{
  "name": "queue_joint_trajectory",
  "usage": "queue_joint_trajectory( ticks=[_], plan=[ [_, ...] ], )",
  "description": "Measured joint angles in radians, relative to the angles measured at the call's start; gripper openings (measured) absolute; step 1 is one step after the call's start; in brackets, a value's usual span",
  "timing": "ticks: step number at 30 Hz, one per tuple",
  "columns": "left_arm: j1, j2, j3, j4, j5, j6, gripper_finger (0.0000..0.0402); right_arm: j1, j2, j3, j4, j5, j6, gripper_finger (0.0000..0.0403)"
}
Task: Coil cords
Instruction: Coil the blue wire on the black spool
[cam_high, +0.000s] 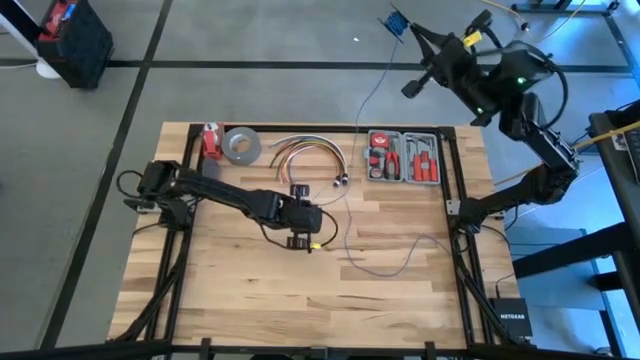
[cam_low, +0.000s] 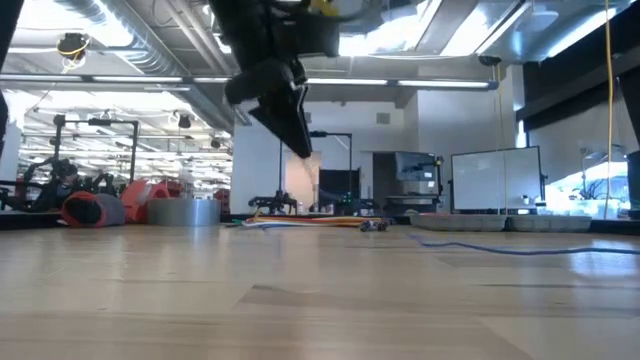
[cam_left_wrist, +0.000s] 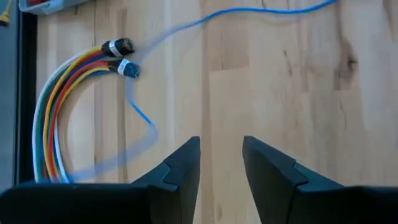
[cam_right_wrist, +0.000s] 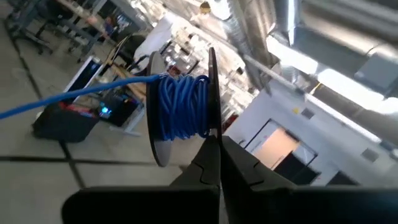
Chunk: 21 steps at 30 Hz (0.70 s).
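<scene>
- I can barely follow the cord (cam_high: 385, 262) from above; it is a thin grey-blue line.
- It runs from the table (cam_high: 250, 300) past the tool case (cam_high: 403, 157) up to a spool (cam_right_wrist: 180, 115) wound with blue turns.
- My right gripper (cam_right_wrist: 214, 146), raised beyond the table's far right corner, is clamped on the spool's disc.
- My left gripper (cam_left_wrist: 221, 165) hangs over the table's middle, fingers apart and empty, near the coloured cable bundle (cam_left_wrist: 62, 99).
</scene>
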Motion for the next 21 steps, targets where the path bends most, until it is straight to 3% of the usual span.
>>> queue_joint_trajectory(
  ticks=[10,21],
  plan=[
    [0.058,0.016,-0.001,-0.053,-0.007,-0.049,0.0116,-0.134,0.025,0.0,-0.074,-0.049,0.095,0.0001],
    [0.162,-0.003,0.051,-0.183,-0.001,-0.055,0.0134,-0.143,0.079,0.0,-0.07,-0.095,0.12,0.0001]
  ],
)
